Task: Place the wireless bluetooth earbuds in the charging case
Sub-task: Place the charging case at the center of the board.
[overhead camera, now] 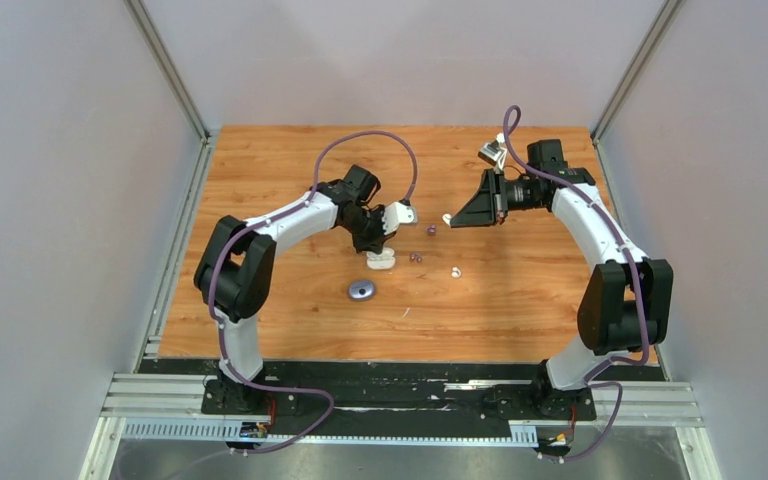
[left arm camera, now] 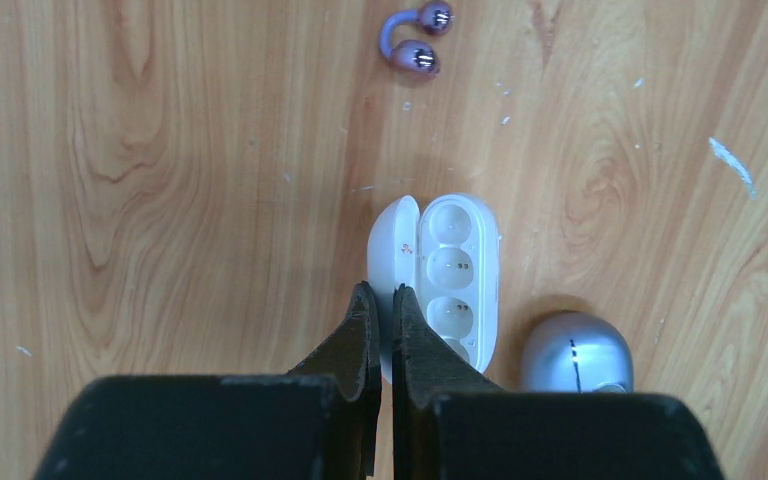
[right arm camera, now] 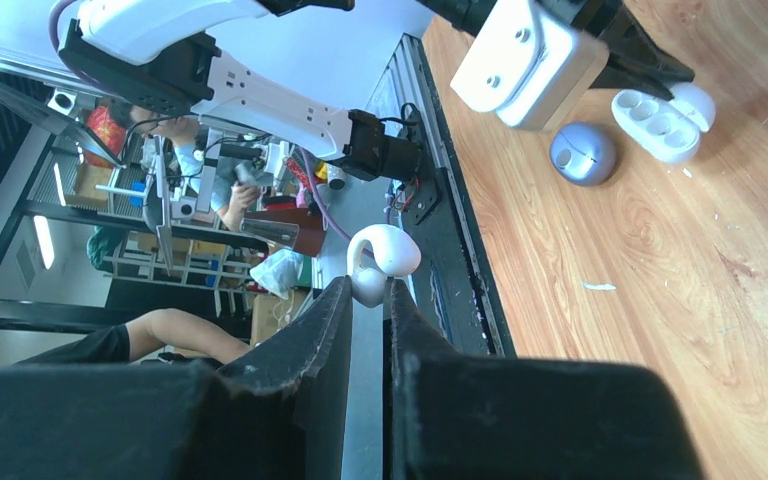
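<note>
My right pincer is clenched on a white earbud, lifted off the counter. The bud is glossy: a round bead in the pincer tips and a fatter curved lobe sticking out past them.

My left pincer is clenched on the white charging case's open lid. Its tips are over the near end of the white charging case. The case lies open, lid flipped to one side. It has four round wells in a row, all vacant.

Top view, clock from the white case:
- Purple-grey case, shut and pebble-shaped, just beside it at 7.
- One purple earbud near at 3. The left wrist view shows a purple bud as two shiny beads on a curved bridge.
- Another purple earbud at 2.
- Second white earbud farther out, between 3 and 4.

All three loose buds lie on bare wood, apart from both cases.
</note>
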